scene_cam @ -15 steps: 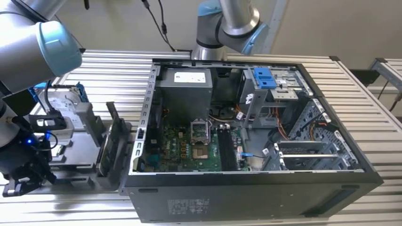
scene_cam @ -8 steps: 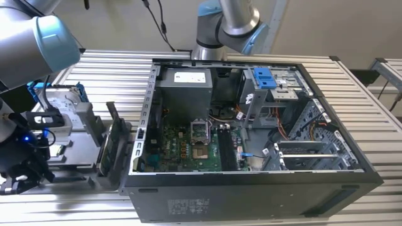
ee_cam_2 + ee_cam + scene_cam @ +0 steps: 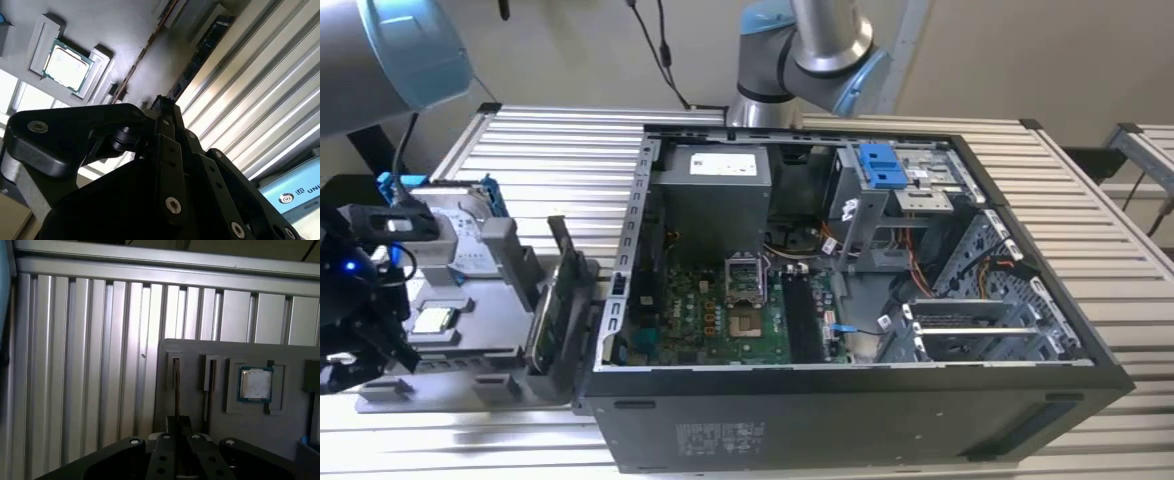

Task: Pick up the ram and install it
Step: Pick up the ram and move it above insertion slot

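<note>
Robot's black hand (image 3: 178, 424) poised at the near end of the ram (image 3: 176, 382), which stands on edge in a slot of the grey tray (image 3: 195, 352) straight ahead of it. The hand is clamped nearly shut. A processor chip (image 3: 255, 384) lies off to one side of the hand on the same tray, which rests on the slatted bench (image 3: 75, 365). The open computer case (image 3: 854, 300) stands farther off.

I can read 'UNI' on the light-blue cap. The white label (image 3: 727, 162) on the grey power supply box (image 3: 710, 205) is too small.
</note>
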{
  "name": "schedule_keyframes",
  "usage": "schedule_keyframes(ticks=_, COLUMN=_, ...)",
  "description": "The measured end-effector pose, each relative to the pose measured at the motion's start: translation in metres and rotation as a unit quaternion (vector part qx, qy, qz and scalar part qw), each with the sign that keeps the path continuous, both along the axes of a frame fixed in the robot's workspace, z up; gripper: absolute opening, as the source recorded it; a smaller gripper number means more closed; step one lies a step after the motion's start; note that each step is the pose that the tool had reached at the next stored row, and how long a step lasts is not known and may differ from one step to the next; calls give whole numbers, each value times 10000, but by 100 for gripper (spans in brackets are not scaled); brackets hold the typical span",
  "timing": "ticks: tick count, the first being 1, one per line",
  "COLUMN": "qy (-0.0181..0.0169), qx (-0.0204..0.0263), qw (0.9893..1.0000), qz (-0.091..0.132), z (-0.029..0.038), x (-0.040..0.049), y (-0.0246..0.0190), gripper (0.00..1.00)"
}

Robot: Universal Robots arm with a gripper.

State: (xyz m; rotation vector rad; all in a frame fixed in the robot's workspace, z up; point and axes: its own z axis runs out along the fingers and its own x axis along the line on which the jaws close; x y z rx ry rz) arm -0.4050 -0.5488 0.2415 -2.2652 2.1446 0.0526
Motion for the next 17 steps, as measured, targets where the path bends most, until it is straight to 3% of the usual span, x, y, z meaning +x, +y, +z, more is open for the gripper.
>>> schedule_keyframes(ticks=2, qy=-1, qx=1, qw=10000, qz=0, z=40, x=0, y=0, gripper=14)
schedule_keyframes(ticks=11, qy=-1, qx=2, qw=10000, qz=-15, z=46, x=0, y=0, gripper=14)
schedule_keyframes(ticks=17, qy=1, qx=2, qw=9997, qz=-234, z=57, x=0, y=-1, gripper=14)
